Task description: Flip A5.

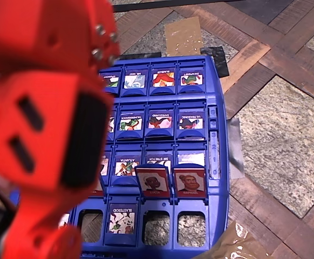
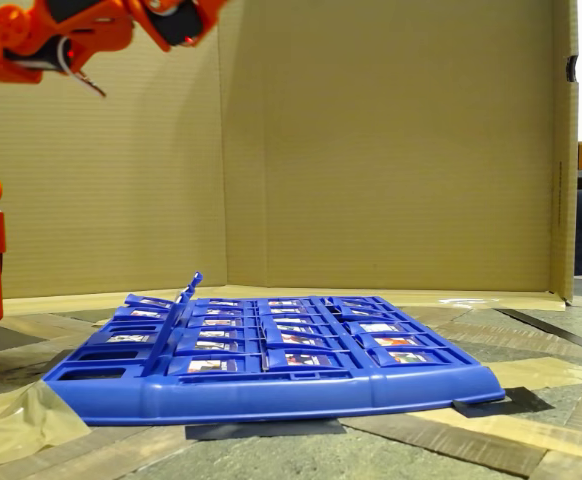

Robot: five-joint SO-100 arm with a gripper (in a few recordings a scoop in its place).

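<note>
A5 (image 1: 190, 182), the blue-framed tile showing a bearded, brown-haired man on red, stands raised near the right edge of the blue game board (image 1: 217, 178) in the overhead view, just right of the upright red "LUCIA" tile (image 1: 152, 182), with its hinge line running left to right across the picture. The orange arm (image 2: 41, 38) is held high above the board's left side in the fixed view, so A5 lies well below and off to the far side from it. The gripper's fingers are not clearly shown, so I cannot tell whether they are spread or closed.
</note>
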